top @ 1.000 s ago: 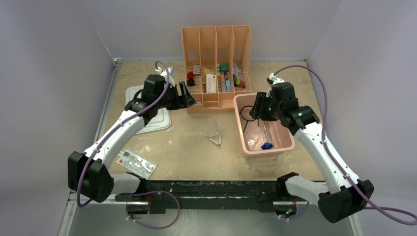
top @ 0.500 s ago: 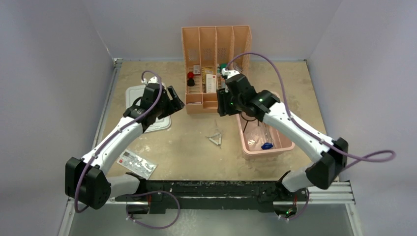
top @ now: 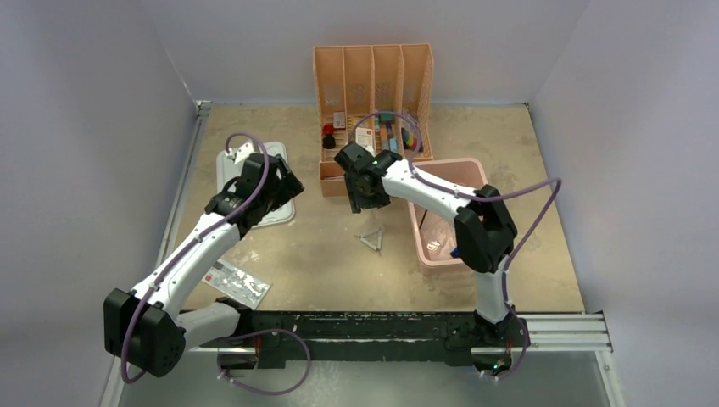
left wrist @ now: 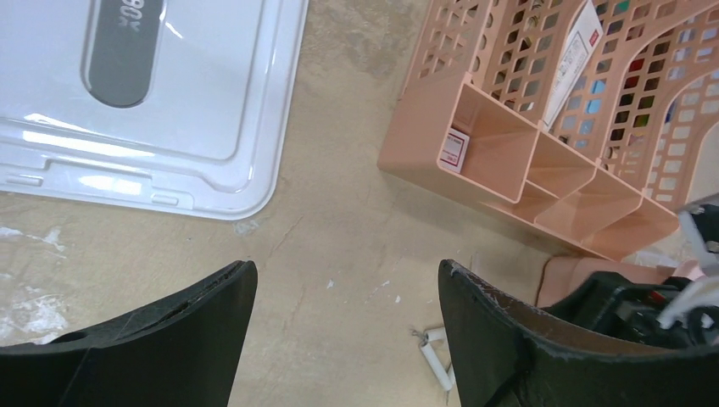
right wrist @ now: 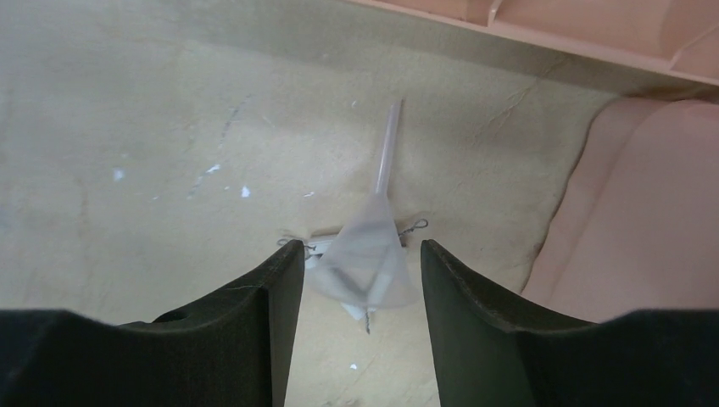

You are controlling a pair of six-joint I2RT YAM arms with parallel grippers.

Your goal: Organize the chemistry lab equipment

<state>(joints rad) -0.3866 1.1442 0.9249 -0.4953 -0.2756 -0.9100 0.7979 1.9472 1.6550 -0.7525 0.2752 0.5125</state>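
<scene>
A white triangle (top: 371, 238) lies on the table between the peach organizer and the pink bin. In the right wrist view a clear funnel-like cone (right wrist: 370, 254) lies over the triangle (right wrist: 339, 231). My right gripper (top: 366, 202) hangs just above them, open and empty (right wrist: 360, 254), with one jaw on each side of the cone. A clear blue-capped tube (top: 459, 252) lies in the pink bin (top: 417, 229). My left gripper (top: 284, 182) is open and empty (left wrist: 348, 271) over bare table beside the white lid. A corner of the triangle (left wrist: 437, 360) shows by its right jaw.
The peach divided organizer (top: 373, 119) stands at the back, close behind my right gripper (left wrist: 526, 161). A white plastic lid (top: 254, 182) lies at the left (left wrist: 169, 102). A red-and-white printed packet (top: 236, 282) lies near the front left. The pink bin's wall (right wrist: 644, 212) is just right of my right gripper.
My right gripper has swung left from over the pink bin to above the triangle. My left gripper has drawn back left from the organizer toward the white lid.
</scene>
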